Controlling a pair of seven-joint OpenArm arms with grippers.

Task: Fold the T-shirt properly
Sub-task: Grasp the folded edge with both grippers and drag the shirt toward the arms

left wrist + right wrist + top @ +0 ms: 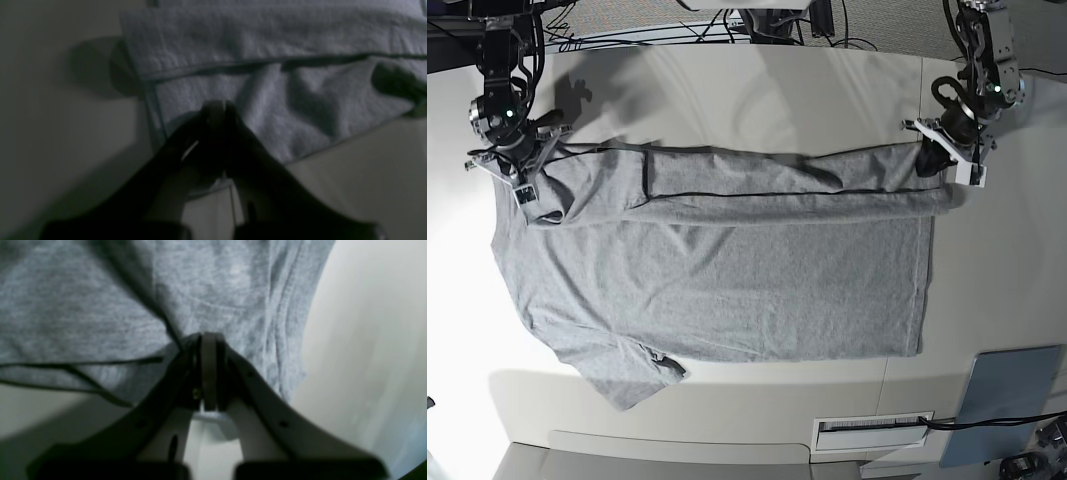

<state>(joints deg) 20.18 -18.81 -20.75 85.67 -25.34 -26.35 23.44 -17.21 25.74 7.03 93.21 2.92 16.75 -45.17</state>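
White table (pixel 727 90) lay under the T-shirt (pixel 727 290). My left claw (pixel 949 160) and right claw (pixel 522 170) were clamped on its folded edge; an uneven pull could skew the fold.

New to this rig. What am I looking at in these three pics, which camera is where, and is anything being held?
It is a two-armed robot folding a grey T-shirt on a pale table. The wide picture looks down from above; the other two come from cameras on each wrist, looking along the fingers. In the overhead view the left gripper is on the right, at the hem end, and the right gripper is on the left, at the shoulder end. Both are shut on the T-shirt; its far edge lies folded over towards the middle. The close-ups show each pinch: left, right. A flat grey-blue panel lies at the table's near corner.
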